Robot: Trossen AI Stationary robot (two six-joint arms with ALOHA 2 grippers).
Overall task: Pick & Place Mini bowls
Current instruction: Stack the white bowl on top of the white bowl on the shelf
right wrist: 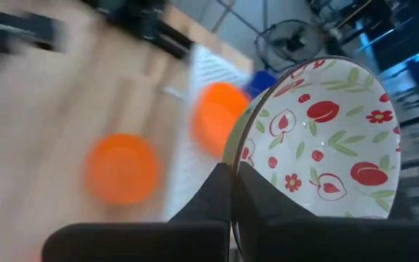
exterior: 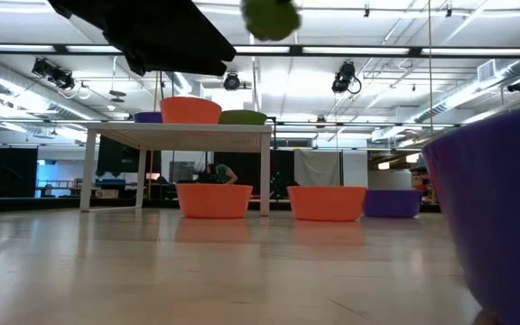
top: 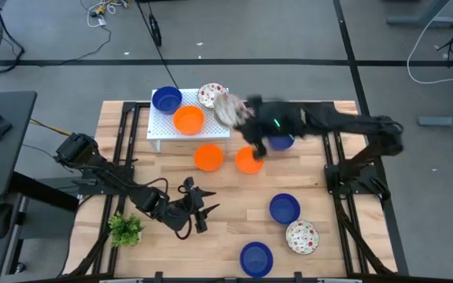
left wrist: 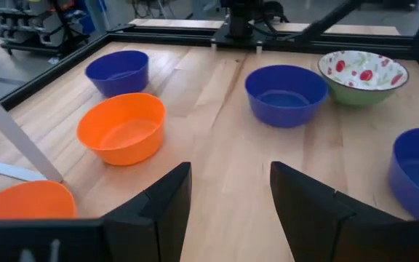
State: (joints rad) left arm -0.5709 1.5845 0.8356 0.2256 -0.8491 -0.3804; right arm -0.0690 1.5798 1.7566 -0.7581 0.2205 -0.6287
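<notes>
My right gripper (top: 238, 112) is over the right end of the white rack (top: 157, 126), shut on a white bowl with red fruit marks (right wrist: 318, 138), which shows blurred in the high view (top: 226, 109). On the rack stand a blue bowl (top: 166, 100), an orange bowl (top: 188, 119) and a speckled bowl (top: 210, 94). Two orange bowls (top: 208, 156) (top: 248, 160) rest on the table in front of it. My left gripper (top: 199, 207) (left wrist: 230, 196) is open, well above the table, a little left of its middle, touching nothing. My right gripper pinches the speckled bowl by its rim (right wrist: 236, 154), one finger on the outer wall and one finger (right wrist: 268, 193) on the inside. The bowl is lifted clear and tipped up on edge, its hollow facing sideways.
A blue bowl (top: 281, 142) lies under the right arm. Two more blue bowls (top: 285, 208) (top: 255, 258) and a speckled one (top: 301, 237) sit on the near right part. A small green plant (top: 124, 229) stands at the near left. Bare wood lies in the middle.
</notes>
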